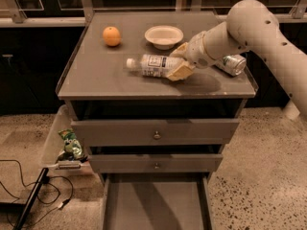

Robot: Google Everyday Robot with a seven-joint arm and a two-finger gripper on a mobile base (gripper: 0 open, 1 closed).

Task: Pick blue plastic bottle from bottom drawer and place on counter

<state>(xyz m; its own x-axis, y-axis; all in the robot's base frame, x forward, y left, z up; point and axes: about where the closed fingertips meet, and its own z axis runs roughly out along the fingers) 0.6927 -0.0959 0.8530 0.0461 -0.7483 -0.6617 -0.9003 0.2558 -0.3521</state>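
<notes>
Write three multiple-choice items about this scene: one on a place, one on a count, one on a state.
1. The blue plastic bottle lies: A on the floor; B on the counter; C on a chair.
2. Knobbed drawers above the bottom drawer: A one; B two; C four.
3. The bottom drawer is: A pulled open; B shut; C removed.
Key: B, it lies on its side on the top, the gripper at its base end; B, two fronts carry knobs; A, its grey floor shows.
</notes>
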